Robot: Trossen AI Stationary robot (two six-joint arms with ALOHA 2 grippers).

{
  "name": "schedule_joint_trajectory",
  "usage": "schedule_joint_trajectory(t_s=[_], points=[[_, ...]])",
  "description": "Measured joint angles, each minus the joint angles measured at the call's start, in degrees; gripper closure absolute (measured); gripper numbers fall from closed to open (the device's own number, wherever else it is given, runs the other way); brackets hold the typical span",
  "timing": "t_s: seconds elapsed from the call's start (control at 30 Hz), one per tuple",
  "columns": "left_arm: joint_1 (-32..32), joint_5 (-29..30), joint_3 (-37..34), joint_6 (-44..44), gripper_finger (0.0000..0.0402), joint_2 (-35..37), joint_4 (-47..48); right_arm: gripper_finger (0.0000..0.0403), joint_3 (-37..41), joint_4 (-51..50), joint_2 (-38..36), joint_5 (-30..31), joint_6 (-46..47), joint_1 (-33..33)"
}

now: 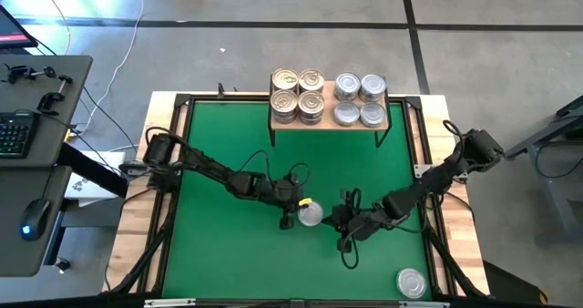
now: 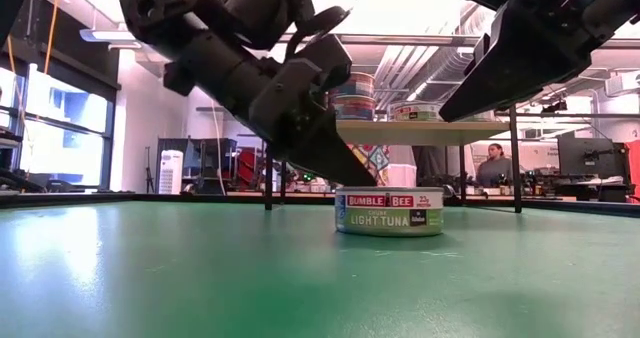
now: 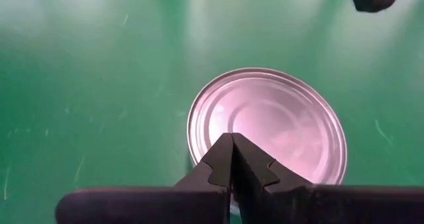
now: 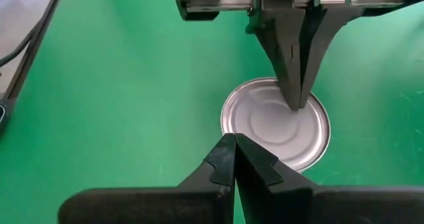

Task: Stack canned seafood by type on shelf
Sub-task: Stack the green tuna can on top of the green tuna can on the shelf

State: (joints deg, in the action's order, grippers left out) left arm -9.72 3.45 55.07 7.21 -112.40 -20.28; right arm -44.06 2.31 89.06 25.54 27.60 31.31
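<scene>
A flat tuna can (image 1: 311,214) with a plain silver lid stands on the green mat (image 1: 228,244), its label (image 2: 388,212) facing the near side. My left gripper (image 1: 299,216) is shut and slants down onto the can from the left. My right gripper (image 2: 442,116) is shut too and hangs above and to the right of the can, touching nothing. At the far edge is the shelf (image 1: 330,126), with golden-lidded cans (image 1: 298,95) on its left half and silver-lidded cans (image 1: 359,100) on its right. My left gripper sets its shut fingertips (image 4: 298,99) on the can's lid (image 4: 262,121), inside the rim. The fingers come slanting down from the table's left (image 2: 372,181). The can stands flat on the mat, lid up.
One more silver-lidded can (image 1: 411,282) sits near the mat's front right corner. A desk with a keyboard and mouse (image 1: 36,215) stands beyond the table's left edge. A person (image 2: 494,165) sits in the room behind the shelf. Open mat lies left of the can.
</scene>
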Motion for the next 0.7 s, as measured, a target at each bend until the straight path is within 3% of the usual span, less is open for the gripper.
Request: schedule_joint_trajectory(t_s=[0.7], points=[[0.42, 2.18, -0.18, 0.58, 0.0402, 0.61, -4.53, 0.0403, -0.01, 0.0, 0.0, 0.07, 0.01, -0.02]])
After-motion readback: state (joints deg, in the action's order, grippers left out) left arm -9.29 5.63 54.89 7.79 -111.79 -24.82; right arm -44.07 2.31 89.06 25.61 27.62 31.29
